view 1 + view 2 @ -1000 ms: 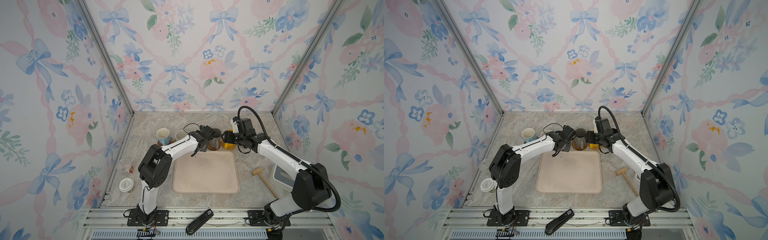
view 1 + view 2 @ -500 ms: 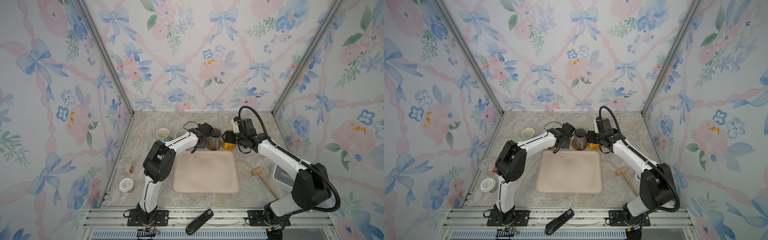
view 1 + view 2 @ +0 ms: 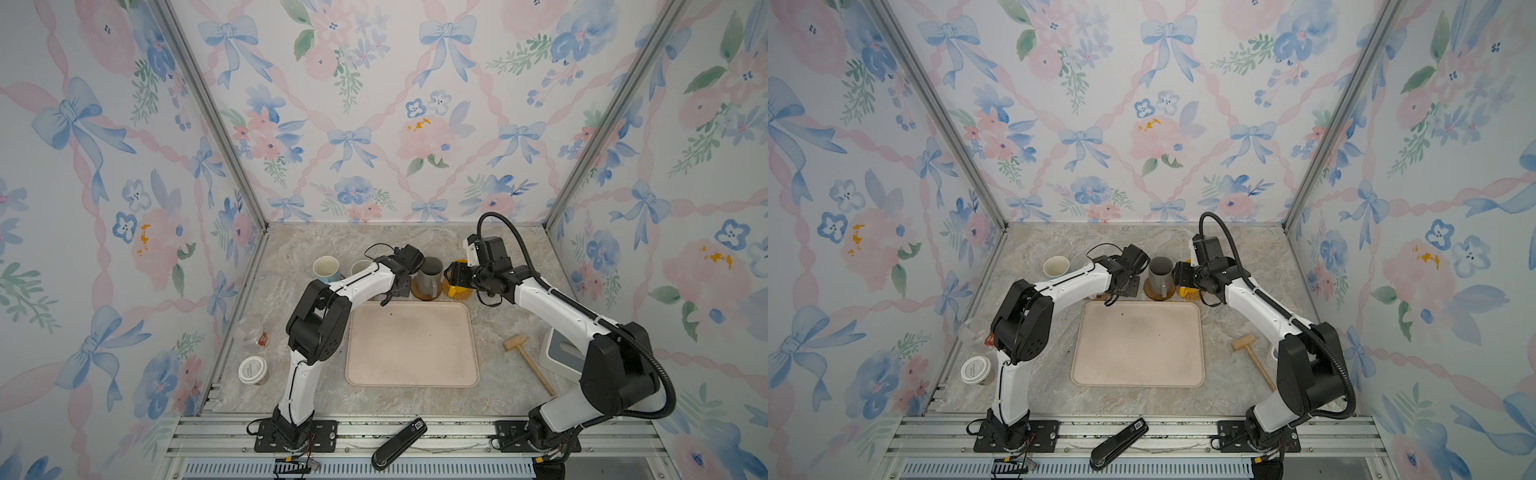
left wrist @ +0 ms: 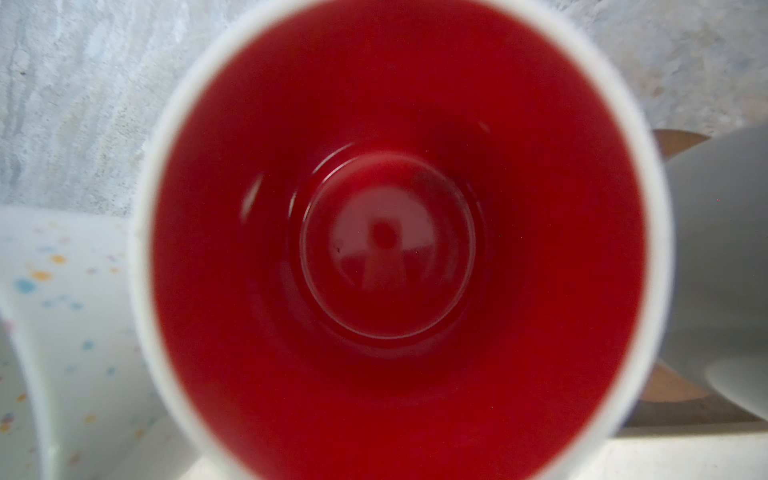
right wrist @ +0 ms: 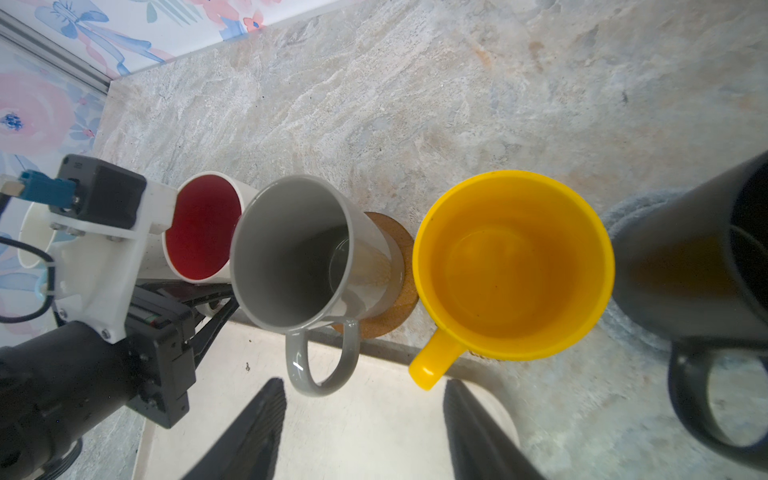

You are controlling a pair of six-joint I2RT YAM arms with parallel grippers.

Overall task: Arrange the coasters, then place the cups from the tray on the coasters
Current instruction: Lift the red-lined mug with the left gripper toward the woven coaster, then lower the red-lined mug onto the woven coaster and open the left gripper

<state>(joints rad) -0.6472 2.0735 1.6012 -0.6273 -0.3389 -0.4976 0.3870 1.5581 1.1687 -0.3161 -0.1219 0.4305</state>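
L hand (image 5: 220,305), mug (image 4: 395,241) rearward; 6 total

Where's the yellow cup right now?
The yellow cup stands upright just beyond the tray, right of centre in both top views, between the grey cup and the black cup.

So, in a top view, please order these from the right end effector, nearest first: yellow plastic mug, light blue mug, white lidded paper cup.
1. Yellow plastic mug, beside the right end effector.
2. Light blue mug, back left.
3. White lidded paper cup, front left.
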